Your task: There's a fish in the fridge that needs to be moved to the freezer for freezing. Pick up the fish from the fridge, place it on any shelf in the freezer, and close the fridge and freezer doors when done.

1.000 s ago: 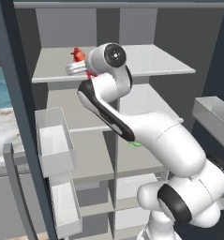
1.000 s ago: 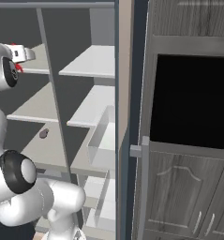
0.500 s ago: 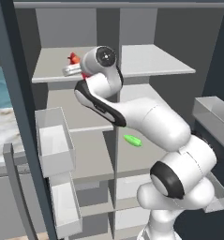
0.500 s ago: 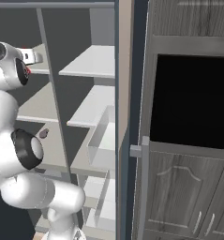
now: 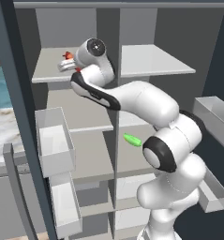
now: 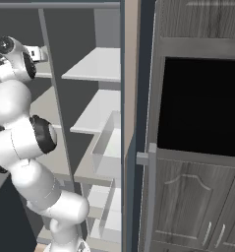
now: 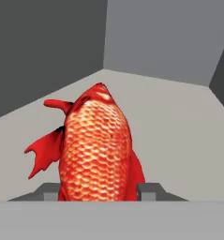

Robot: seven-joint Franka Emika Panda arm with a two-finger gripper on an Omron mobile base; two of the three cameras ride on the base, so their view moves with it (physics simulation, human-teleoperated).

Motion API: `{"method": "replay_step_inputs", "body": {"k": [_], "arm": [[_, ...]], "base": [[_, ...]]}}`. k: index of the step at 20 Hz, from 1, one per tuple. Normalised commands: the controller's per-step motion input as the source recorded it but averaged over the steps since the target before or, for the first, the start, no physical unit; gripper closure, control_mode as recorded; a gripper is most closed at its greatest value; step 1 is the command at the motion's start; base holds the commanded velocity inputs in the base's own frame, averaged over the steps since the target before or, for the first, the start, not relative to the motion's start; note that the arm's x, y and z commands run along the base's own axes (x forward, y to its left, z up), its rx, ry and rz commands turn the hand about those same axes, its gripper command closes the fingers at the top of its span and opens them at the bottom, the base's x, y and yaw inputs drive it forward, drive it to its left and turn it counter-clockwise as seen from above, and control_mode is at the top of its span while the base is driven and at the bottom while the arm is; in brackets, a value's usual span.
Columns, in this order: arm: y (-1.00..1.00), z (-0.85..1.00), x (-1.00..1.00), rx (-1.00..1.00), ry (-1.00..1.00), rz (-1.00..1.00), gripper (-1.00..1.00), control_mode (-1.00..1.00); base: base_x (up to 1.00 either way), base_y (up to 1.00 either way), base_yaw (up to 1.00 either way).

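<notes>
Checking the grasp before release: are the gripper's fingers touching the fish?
Touching. In the hand view the fish sits between the gripper fingertips, each pressed against its flank with no gap.

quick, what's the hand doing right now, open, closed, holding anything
Hand: closed on the fish, above a top shelf.

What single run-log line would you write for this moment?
phase: carrying | held: red-orange scaly fish | fingers: shut on it | position: above top light grey shelf board on left half | green oblong vegetable: lower shelf | doors: open
</notes>
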Motion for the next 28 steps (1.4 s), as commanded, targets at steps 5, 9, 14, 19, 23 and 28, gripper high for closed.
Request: {"method": "replay_step_inputs", "body": {"k": [5, 9, 14, 19, 23, 28], "arm": [[0.31, -0.29, 0.69, -0.08, 0.03, 0.0, 1.0, -1.0], [0.23, -0.62, 0.43, -0.07, 0.0, 0.0, 1.0, -1.0], [0.17, -0.9, 0.13, -0.11, 0.0, 0.0, -1.0, -1.0], [0.02, -0.18, 0.6, 0.0, 0.01, 0.0, -1.0, -1.0], [0.0, -0.1, 0.14, 0.0, 0.08, 0.0, -1.0, -1.0], [-0.03, -0.44, -0.51, 0.0, 0.06, -0.02, -1.0, -1.0]], "base": [[0.0, 0.0, 0.0], [0.0, 0.0, 0.0], [0.0, 0.0, 0.0], [0.0, 0.0, 0.0], [0.0, 0.0, 0.0], [0.0, 0.0, 0.0]]}}
